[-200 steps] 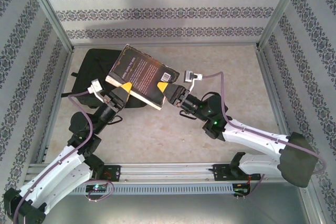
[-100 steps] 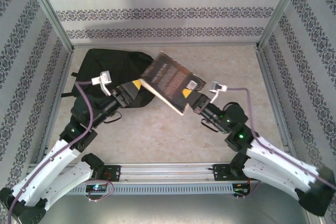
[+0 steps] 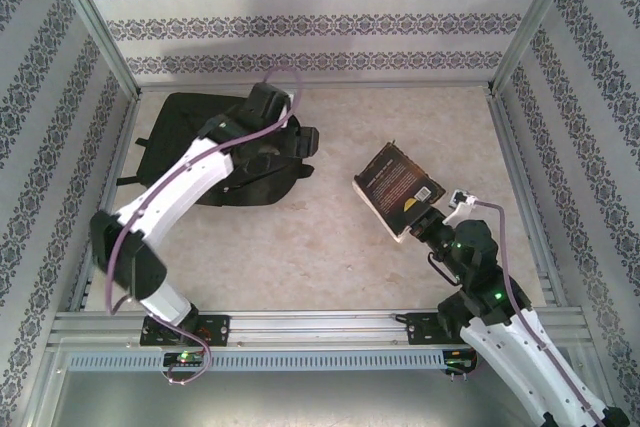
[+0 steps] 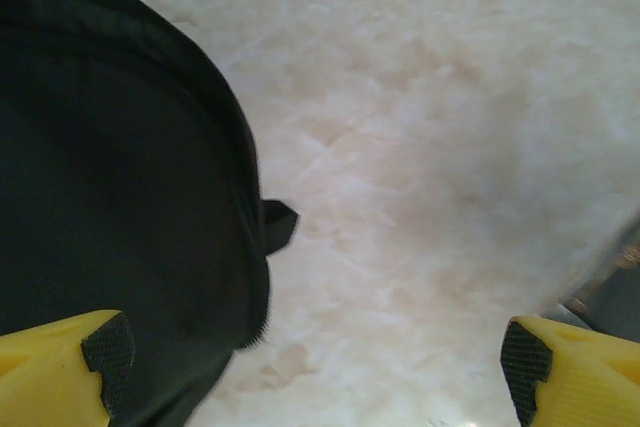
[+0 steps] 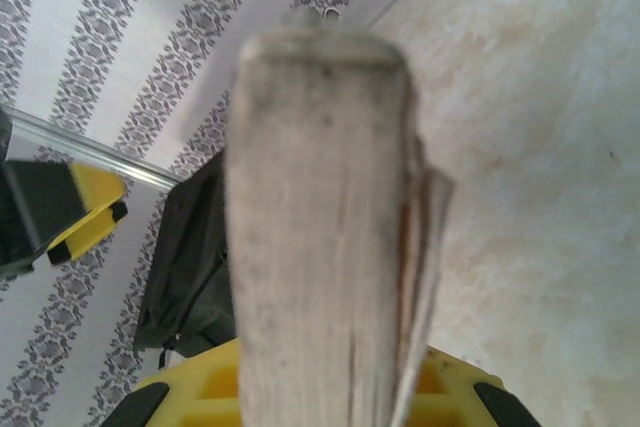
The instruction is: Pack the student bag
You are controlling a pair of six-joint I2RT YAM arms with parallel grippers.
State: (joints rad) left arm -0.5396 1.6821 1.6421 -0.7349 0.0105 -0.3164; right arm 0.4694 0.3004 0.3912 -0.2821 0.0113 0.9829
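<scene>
The student bag (image 3: 185, 137) is a black fabric backpack lying flat at the back left of the table. My left gripper (image 3: 298, 147) hangs over its right edge, open. In the left wrist view the bag's rounded edge (image 4: 110, 177) reaches in beside the left yellow fingertip (image 4: 60, 367), and bare table shows under the left gripper (image 4: 315, 372). A dark-covered book (image 3: 395, 185) is held tilted above the table's right side, with my right gripper (image 3: 422, 217) shut on its near corner. The right wrist view shows the book's page edge (image 5: 310, 227) standing up out of the right gripper (image 5: 315, 402).
Patterned walls and metal frame posts (image 3: 95, 17) close in the left, back and right sides. A rail (image 3: 320, 325) runs along the near edge. The beige tabletop (image 3: 320, 237) stretches between the bag and the book.
My left gripper let go of the book, opened wide and swung back over the bag's right edge. My right gripper carried the book alone to the right and nearer.
</scene>
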